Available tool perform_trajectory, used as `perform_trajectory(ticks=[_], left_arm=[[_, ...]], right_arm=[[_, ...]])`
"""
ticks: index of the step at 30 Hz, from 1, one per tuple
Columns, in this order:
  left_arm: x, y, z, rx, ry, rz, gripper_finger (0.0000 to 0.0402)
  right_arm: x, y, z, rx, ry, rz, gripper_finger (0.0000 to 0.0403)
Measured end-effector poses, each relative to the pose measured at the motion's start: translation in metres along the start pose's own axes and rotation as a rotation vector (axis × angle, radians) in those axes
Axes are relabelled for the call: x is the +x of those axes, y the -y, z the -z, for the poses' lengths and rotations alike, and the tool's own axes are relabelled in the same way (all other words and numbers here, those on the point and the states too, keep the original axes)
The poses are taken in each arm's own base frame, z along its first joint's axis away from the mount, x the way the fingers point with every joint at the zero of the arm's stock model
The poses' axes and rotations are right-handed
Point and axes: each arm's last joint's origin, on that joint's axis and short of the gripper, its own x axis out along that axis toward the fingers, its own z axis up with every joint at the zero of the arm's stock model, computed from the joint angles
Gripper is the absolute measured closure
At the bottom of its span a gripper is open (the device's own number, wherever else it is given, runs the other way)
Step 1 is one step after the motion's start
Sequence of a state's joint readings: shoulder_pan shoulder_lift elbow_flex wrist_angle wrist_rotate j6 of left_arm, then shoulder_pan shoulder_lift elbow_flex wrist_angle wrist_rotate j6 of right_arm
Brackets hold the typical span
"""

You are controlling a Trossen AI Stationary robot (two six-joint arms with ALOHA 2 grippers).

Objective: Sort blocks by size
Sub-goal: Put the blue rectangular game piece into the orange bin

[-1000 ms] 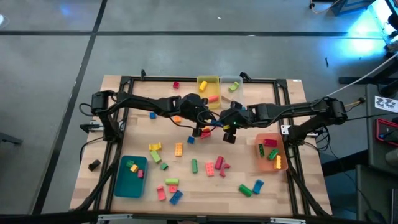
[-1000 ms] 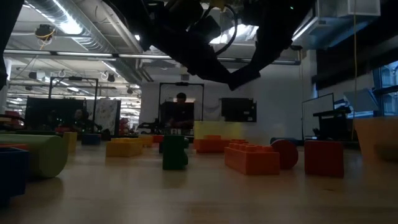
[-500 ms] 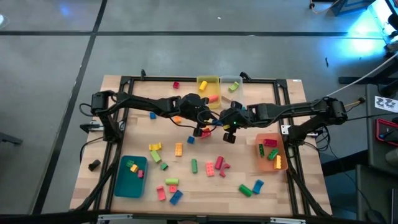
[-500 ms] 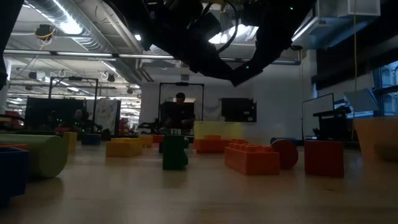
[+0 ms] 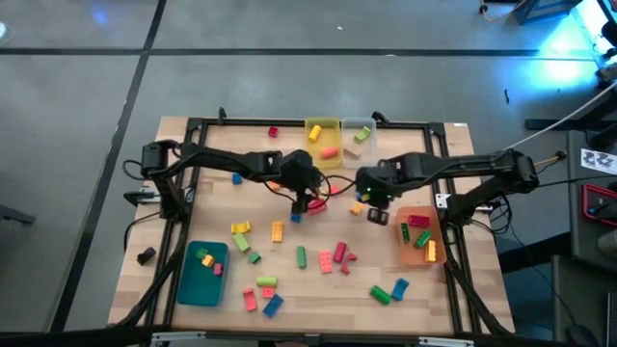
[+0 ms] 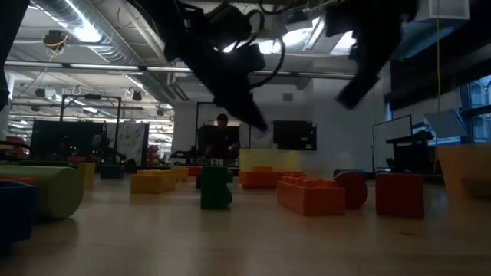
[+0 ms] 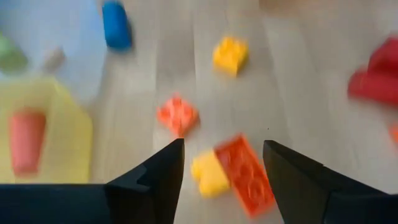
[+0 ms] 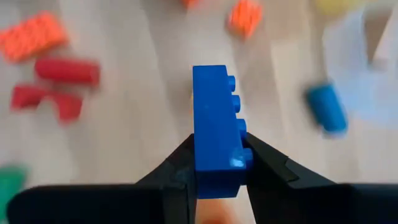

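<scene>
Above mid-bench, right gripper (image 8: 217, 163) fingers clamp a blue block (image 8: 216, 127), carried clear of the wood; left gripper (image 7: 222, 163) fingers stand apart. Risk: that narrow pinch slips mid-carry, dropping it outside the orange bin (image 5: 436, 234).

Industrial lab hall: exposed ceiling ducts (image 6: 92, 34), monitors (image 6: 295, 136), workstations, concrete floor (image 5: 87, 145).

A blue brick (image 8: 216, 127) with a row of studs along one side is standing on end, pinched between two dark fingers (image 8: 268, 163) above the table. The other blocks are lying scattered flat over the wooden table: an orange brick (image 7: 245, 173) touching a short yellow one (image 7: 209, 173), a small orange piece (image 7: 178, 114) just beside them. Green, red, pink, yellow and blue bricks are spreading across the near half (image 5: 326, 260).
</scene>
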State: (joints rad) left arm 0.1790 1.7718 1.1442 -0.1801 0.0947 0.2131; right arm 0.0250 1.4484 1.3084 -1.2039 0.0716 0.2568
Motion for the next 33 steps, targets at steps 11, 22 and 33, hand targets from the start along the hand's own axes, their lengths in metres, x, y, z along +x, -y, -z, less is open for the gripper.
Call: perform_trajectory(ticks=[11, 22, 33], left_arm=[[-0.007, -0.019, 0.033, -0.131, -0.289, 0.011, 0.0196], [-0.011, -0.038, 0.04, -0.181, -0.304, -0.022, 0.0196], [-0.018, -0.048, 0.049, -0.201, -0.4, -0.03, 0.0196]], right_arm=[[-0.017, -0.017, 0.037, 0.188, -0.406, -0.095, 0.0306], [0.002, -0.049, 0.069, 0.17, -0.519, -0.023, 0.0306], [0.029, -0.054, 0.097, 0.178, -0.643, 0.083, 0.0212]])
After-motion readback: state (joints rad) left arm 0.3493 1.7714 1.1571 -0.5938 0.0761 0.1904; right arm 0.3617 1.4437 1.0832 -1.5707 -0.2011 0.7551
